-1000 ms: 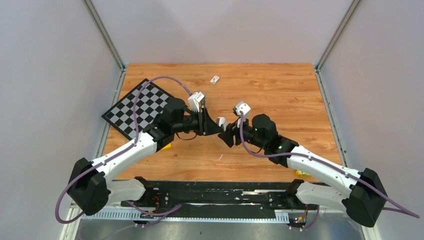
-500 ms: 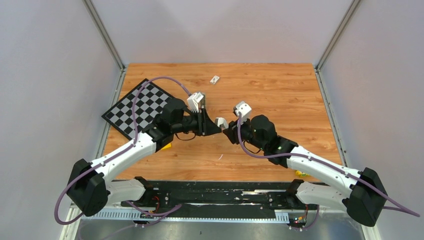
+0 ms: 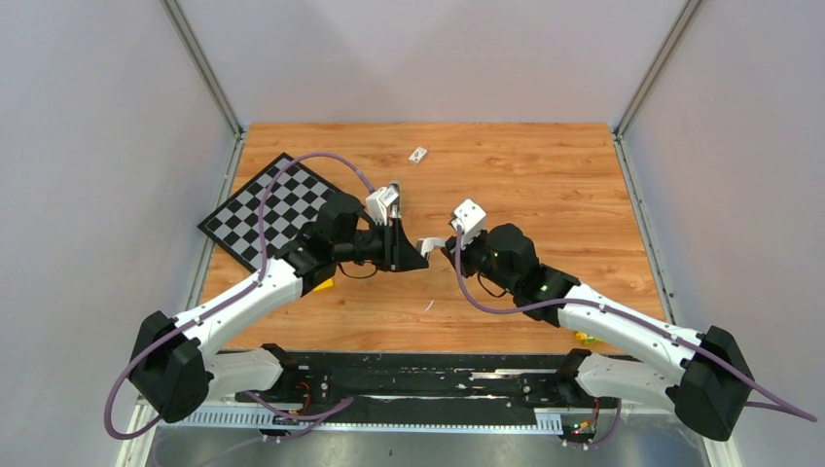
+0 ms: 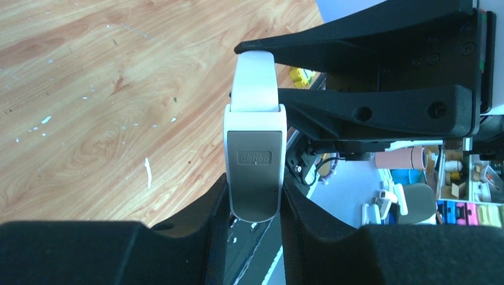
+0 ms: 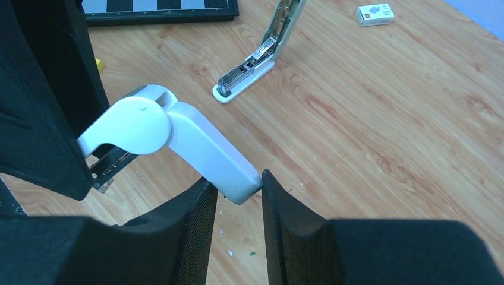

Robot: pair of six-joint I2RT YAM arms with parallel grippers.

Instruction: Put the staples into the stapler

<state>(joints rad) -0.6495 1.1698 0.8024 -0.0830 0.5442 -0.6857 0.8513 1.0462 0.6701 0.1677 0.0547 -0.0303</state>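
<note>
Aloft, the stapler (image 4: 254, 154) sits pinched in left fingers (image 4: 199, 222) and right fingers (image 5: 199, 228).

Both arms reach in to mid-table and meet tip to tip. Left gripper (image 3: 419, 259) and right gripper (image 3: 450, 252) point at each other, with the stapler (image 3: 431, 241) bridging them, lifted off the wooden table (image 3: 545, 185); the grip itself is too small to make out from here. Checkerboard (image 3: 261, 209) lies at the left edge, partly under the left arm. Small white box (image 3: 418, 155) sits well apart toward the far side. Pale sliver (image 3: 428, 305) on the wood nearer the bases, too small to identify. Yellow block (image 3: 326, 285) peeks out beside the left forearm. Purple cables loop over both arms.
</note>
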